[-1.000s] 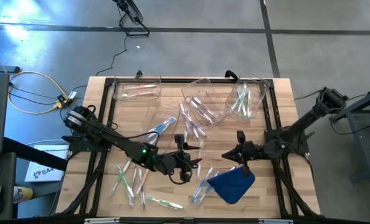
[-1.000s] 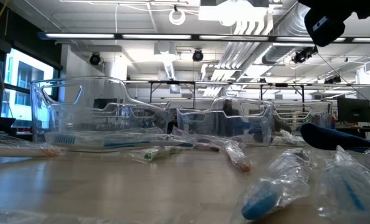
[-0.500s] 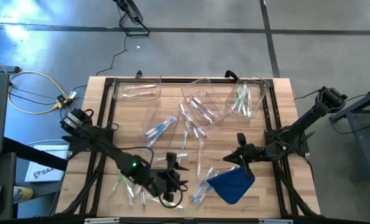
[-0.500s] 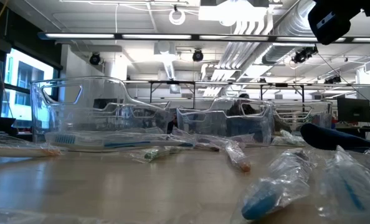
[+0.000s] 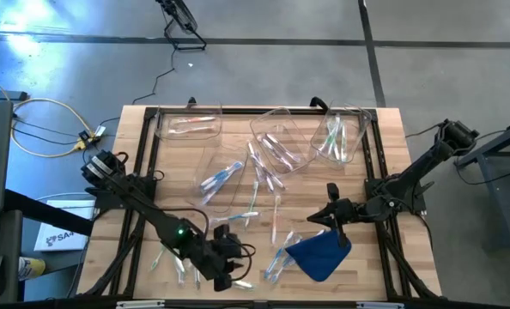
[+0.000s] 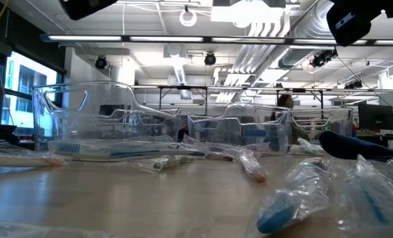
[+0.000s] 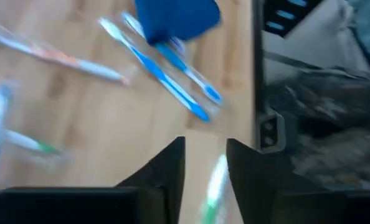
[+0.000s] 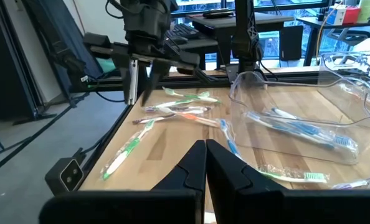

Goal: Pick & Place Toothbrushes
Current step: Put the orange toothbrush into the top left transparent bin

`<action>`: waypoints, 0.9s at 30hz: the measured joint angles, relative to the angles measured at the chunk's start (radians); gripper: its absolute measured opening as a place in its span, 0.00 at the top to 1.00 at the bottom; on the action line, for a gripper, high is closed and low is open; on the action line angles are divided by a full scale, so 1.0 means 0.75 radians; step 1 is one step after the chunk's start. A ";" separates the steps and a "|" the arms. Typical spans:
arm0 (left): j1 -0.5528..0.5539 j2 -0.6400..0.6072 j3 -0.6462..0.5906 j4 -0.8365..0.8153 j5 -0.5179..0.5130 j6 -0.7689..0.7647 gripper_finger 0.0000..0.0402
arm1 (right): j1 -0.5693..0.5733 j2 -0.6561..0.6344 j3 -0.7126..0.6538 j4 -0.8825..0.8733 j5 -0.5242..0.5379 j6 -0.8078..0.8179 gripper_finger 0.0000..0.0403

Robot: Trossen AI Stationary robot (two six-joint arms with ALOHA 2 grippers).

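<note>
Toothbrushes [image 5: 238,176] lie scattered over the wooden table [image 5: 135,154], each slim and pale inside a clear wrapper, with green, blue or pink accents; they overlap too much for an exact count, but well over a dozen show. Some lie inside the four clear bins [image 5: 186,127] toward the far side, others loose on the wood. One blue cloth [image 5: 319,255] lies near the front edge, right of centre.

Two arms work here. The left gripper [image 5: 229,273] hangs low over the front edge, its fingers partly apart with a green-tipped toothbrush [image 7: 213,186] lying on the table below them; they do not grip it. The right gripper [image 5: 334,216] sits just beside the cloth, fingers pressed together on nothing.

Only the left wrist view shows that green brush through the gap between the fingers; it also shows two blue brushes [image 7: 172,78] lying by the cloth. The low view alone shows the bins' clear walls side-on and a person far back in the room.
</note>
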 joint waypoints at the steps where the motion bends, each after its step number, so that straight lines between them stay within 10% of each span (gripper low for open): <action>1: 0.000 0.000 0.000 0.001 0.025 -0.022 0.75 | 0.000 0.000 0.000 0.000 0.000 -0.010 0.99; 13: -0.039 0.000 0.000 -0.128 0.085 -0.265 0.98 | 0.000 0.000 0.000 -0.013 0.000 -0.022 0.99; 27: -0.107 -0.001 0.001 -0.655 0.351 -0.888 0.99 | 0.000 -0.001 0.000 -0.051 0.000 -0.018 0.99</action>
